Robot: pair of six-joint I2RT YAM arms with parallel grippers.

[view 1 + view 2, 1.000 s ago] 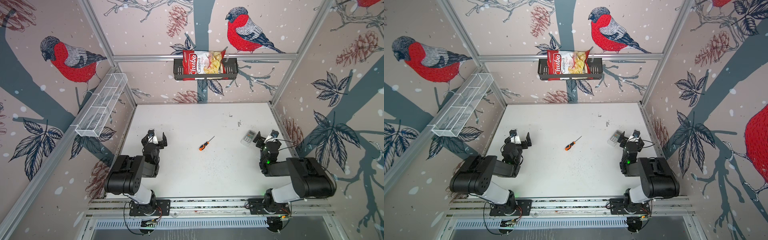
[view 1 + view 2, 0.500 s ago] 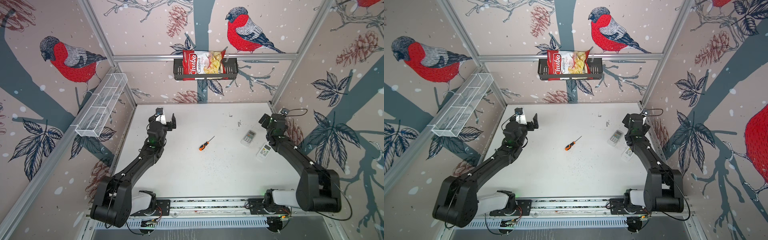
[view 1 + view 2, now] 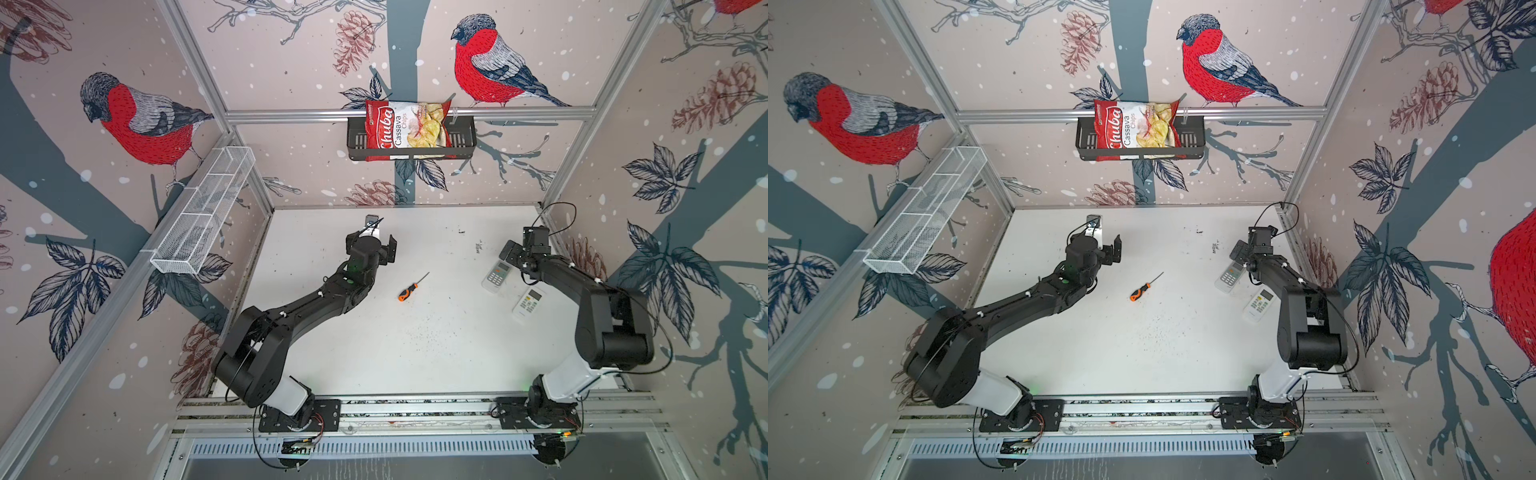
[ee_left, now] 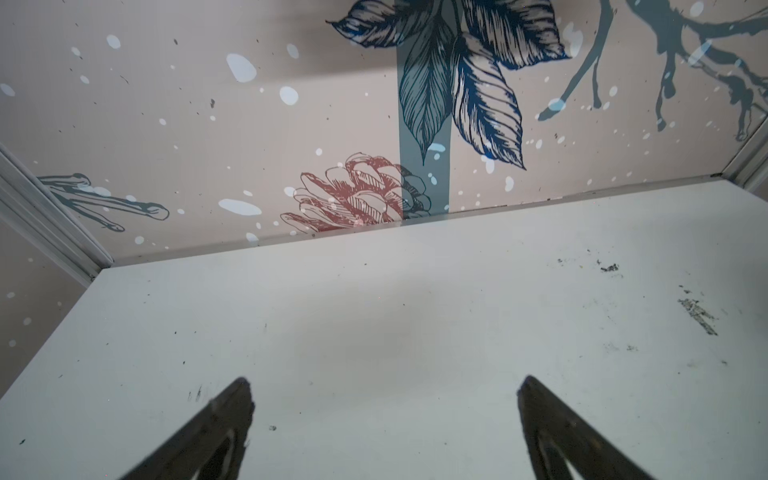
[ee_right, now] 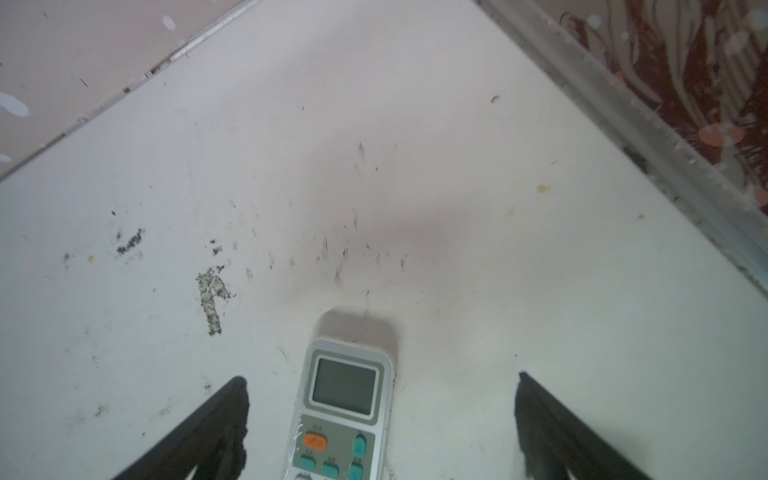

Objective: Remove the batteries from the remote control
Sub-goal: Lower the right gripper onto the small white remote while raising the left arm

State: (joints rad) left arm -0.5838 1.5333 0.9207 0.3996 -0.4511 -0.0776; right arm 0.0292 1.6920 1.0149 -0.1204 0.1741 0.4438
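Fingers [image 5: 208, 432] of the right gripper [image 5: 380, 380] stand wide apart and hold nothing. The remote control [image 5: 345, 407] lies buttons-up on the white table [image 5: 415, 124], in line with the gap between them. A second remote [image 3: 528, 300] lies nearby and a screwdriver [image 3: 408, 291] mid-table. The left gripper [image 4: 384, 382] hovers spread and empty.

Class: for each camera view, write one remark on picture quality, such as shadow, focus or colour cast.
In both top views: sharp, evenly lit, the screwdriver casting almost no shadow. Left wrist view: the left tool looks soft-edged, with a faint diffuse shadow on the table. Right wrist view: pinkish cast; the remote throws a soft shadow past its screen end.
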